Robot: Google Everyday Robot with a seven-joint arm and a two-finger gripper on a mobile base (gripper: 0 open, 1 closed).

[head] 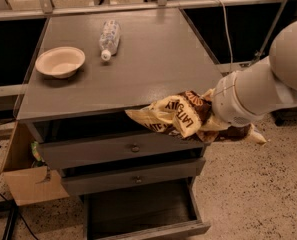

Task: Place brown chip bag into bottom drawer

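Note:
The brown chip bag (pixel 172 115), wrinkled with pale yellow ends and lettering, hangs in the air at the cabinet's front right corner, about level with the cabinet top. My gripper (pixel 209 123) is shut on the bag's middle, mostly hidden behind the bag and my white wrist (pixel 243 98). The bottom drawer (pixel 153 231) stands pulled open below, its dark floor (pixel 138 204) showing, directly under and slightly left of the bag.
On the grey cabinet top (pixel 138 69) are a pale bowl (pixel 60 61) at the left and a clear plastic bottle (pixel 109 38) lying near the back. Two shallower drawers with knobs (pixel 134 147) are shut. A cardboard box (pixel 30 184) stands left of the cabinet.

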